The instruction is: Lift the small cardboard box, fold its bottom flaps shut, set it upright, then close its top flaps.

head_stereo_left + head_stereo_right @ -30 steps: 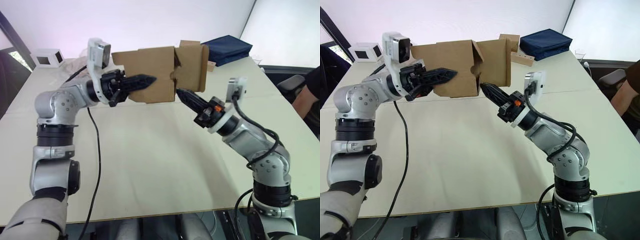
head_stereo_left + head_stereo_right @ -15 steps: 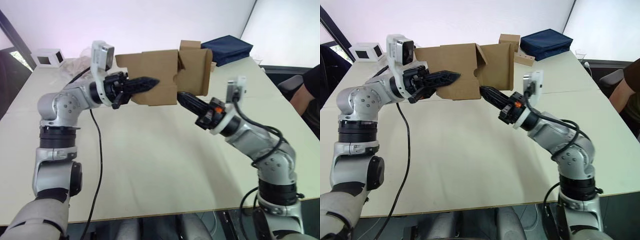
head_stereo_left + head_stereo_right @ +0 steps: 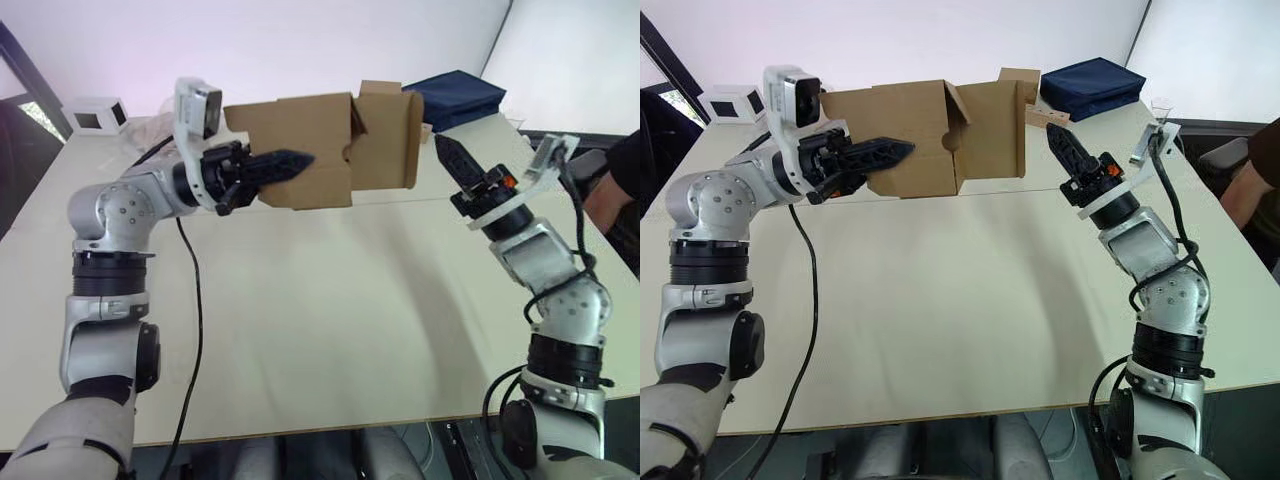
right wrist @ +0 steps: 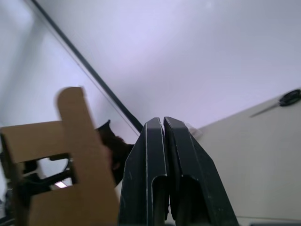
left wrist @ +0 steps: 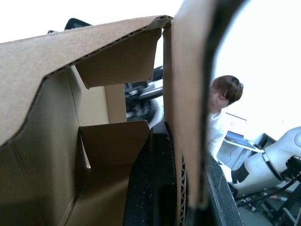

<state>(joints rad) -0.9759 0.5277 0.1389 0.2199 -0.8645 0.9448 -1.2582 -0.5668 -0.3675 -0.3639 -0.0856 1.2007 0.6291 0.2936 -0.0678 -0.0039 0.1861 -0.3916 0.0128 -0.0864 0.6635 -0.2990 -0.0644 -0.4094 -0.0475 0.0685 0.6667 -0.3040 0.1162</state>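
Observation:
The small cardboard box (image 3: 300,150) hangs on its side above the table's far half. My left gripper (image 3: 300,160) is shut on its front wall, one finger (image 5: 155,188) inside and one outside. At the box's right-hand end, which I take for the bottom flaps, one large flap (image 3: 392,140) stands out flat and two smaller ones (image 5: 113,146) are folded partly inward. The top flaps at the other end are hidden behind my left gripper. My right gripper (image 3: 442,146) is shut on nothing and points up and left, a short gap to the right of the large flap.
A white box with a dark window (image 3: 97,114) sits at the far left of the table (image 3: 320,330). A navy bag (image 3: 455,95) and another brown box (image 3: 1018,80) lie at the far right. A person (image 3: 615,190) stays at the right edge.
My right gripper has pulled out from under the box's right end and swung up and to the right, clear of the flap. The box sits as before in my left gripper.

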